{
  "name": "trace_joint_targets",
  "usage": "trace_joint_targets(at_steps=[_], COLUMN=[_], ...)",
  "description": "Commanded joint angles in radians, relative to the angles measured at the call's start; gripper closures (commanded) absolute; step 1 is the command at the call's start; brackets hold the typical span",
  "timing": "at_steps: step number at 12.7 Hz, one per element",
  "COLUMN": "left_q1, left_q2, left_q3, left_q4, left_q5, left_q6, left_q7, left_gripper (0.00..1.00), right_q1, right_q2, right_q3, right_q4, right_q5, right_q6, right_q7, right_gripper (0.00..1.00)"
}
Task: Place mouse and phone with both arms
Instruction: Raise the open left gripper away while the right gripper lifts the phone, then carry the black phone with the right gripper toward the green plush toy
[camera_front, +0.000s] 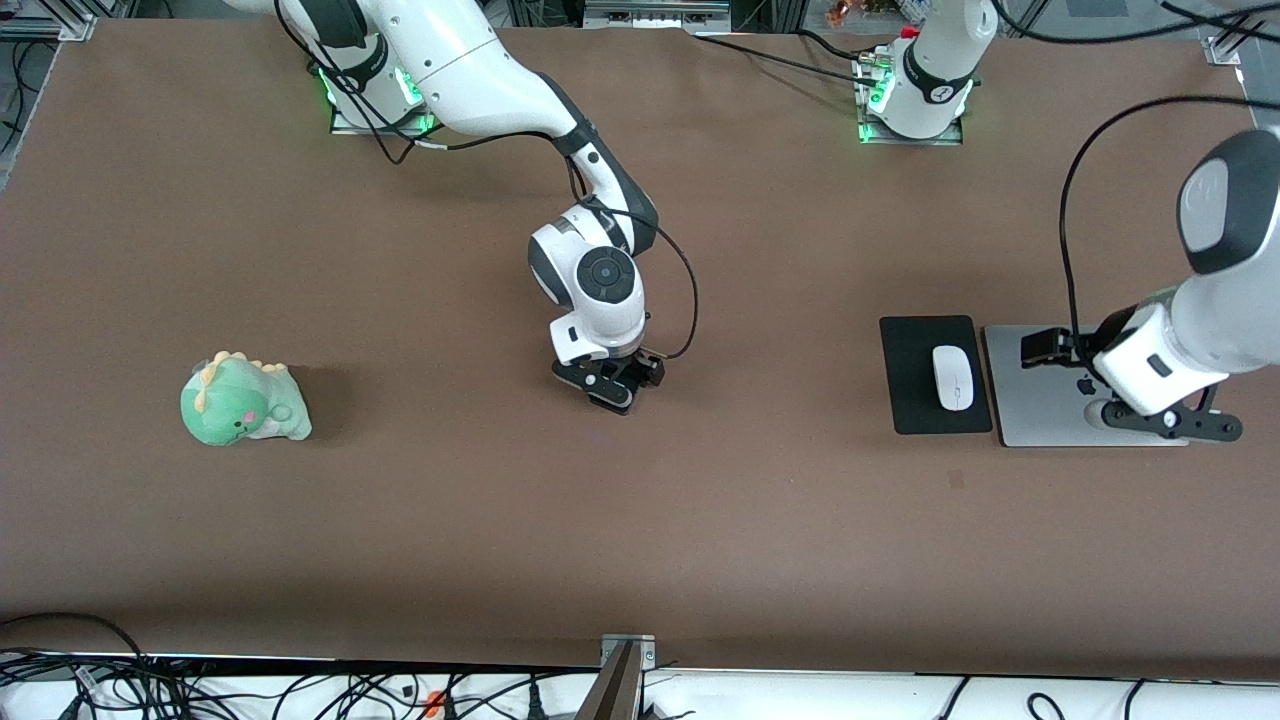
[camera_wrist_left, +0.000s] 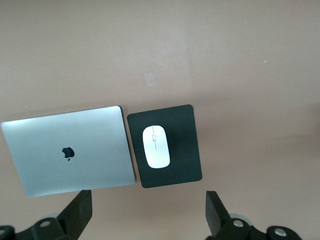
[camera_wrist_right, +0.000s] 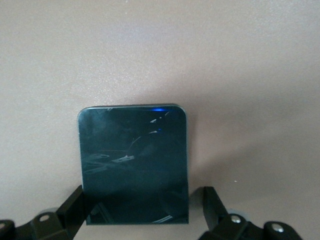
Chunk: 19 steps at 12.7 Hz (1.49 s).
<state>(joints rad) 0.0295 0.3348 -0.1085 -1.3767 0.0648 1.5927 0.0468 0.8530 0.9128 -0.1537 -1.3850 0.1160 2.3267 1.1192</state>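
Observation:
The white mouse lies on a black mouse pad toward the left arm's end of the table; it also shows in the left wrist view. My left gripper hangs open and empty over the silver laptop beside the pad, and its fingers stand wide apart in the left wrist view. My right gripper is low over the middle of the table and hides the phone in the front view. In the right wrist view the black phone lies flat between the open fingers of the right gripper.
A green dinosaur plush lies toward the right arm's end of the table. The closed laptop lies just short of the pad's edge. Cables run along the table's front edge.

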Motion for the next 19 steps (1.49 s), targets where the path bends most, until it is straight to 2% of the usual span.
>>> trace_joint_targets(at_steps=[1,3,4,5,7,10,13,15,19], left_q1=[-0.051,-0.103,-0.121,-0.132,-0.128,-0.126,-0.128,-0.128,-0.118], left_q2=[-0.173,-0.302,-0.351,-0.373,-0.381,-0.379,-0.373,-0.373,-0.379], left_q3=[0.053,0.127,0.154,0.167,0.165,0.158,0.155,0.153,0.15], left_q4=[-0.14,-0.301,-0.373,-0.405,-0.4,-0.387,-0.398,-0.4,-0.397], left_q5=[0.006,0.001,-0.009,-0.041,-0.069,-0.059,-0.033,-0.033,-0.034], left_q6=[0.033,0.163,0.218,0.228,0.193,0.171,0.196,0.196,0.197], left_q7=[-0.002,-0.008,-0.014,-0.018,-0.015,-0.016,-0.016,-0.018,-0.018], left_gripper=[0.0,0.0,0.0,0.0,0.0,0.0,0.0,0.0,0.0], right_q1=[0.0,-0.002,-0.002,-0.003,-0.006,-0.038,-0.118,-0.149,-0.161], right_q2=[0.021,0.021,0.02,0.012,-0.011,-0.083,-0.181,-0.26,-0.446], right_q3=[-0.004,-0.004,-0.006,-0.006,-0.018,-0.03,-0.03,-0.042,-0.159], right_q4=[0.021,0.021,0.021,0.023,0.023,0.02,-0.006,-0.09,-0.362], right_q5=[-0.022,-0.022,-0.022,-0.022,-0.024,-0.013,-0.01,-0.01,-0.002], right_q6=[-0.006,-0.006,-0.007,-0.012,-0.047,-0.183,-0.352,-0.379,-0.337], right_q7=[0.007,0.004,0.002,-0.001,-0.015,-0.146,-0.312,-0.422,-0.695], right_gripper=[0.07,0.24,0.29,0.3,0.31,0.31,0.31,0.31,0.3])
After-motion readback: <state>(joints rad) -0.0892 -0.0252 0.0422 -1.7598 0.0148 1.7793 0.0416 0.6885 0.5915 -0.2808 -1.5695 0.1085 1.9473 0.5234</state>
